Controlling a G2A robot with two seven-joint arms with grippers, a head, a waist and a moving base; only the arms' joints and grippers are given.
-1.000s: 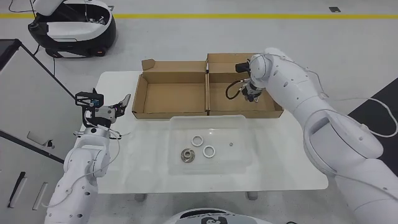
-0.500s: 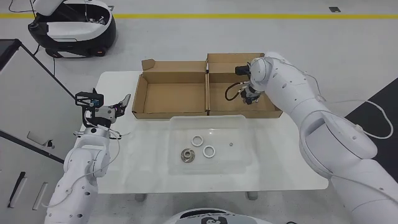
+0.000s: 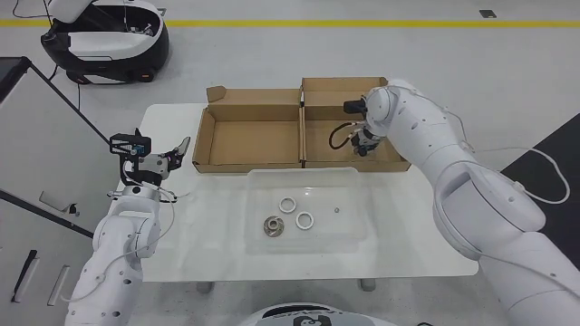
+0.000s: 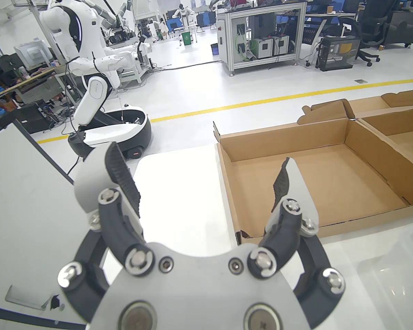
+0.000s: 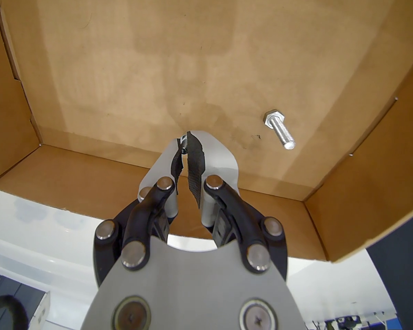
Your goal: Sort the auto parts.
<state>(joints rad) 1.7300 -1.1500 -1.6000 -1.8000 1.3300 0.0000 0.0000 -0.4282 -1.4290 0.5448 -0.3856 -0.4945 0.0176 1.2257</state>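
Right gripper (image 3: pixel 362 141) low inside the right cardboard box (image 3: pixel 319 151). Left gripper (image 3: pixel 168 156) over the desk (image 3: pixel 208 235) edge, near the left box (image 3: pixel 249 140), fingers apart. Clear tray (image 3: pixel 349 233) holds two white rings (image 3: pixel 287 205), a metal gear (image 3: pixel 273 226) and a small part (image 3: pixel 337 207).

A white table (image 3: pixel 208 231) bears two open cardboard boxes side by side at its far edge, touching: one box (image 3: pixel 249 140) left, the other box (image 3: pixel 319 145) right. A clear tray (image 3: pixel 349 231) lies just before them, mid-table.

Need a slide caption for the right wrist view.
Right gripper shut on a threaded part over a box holding one bolt.
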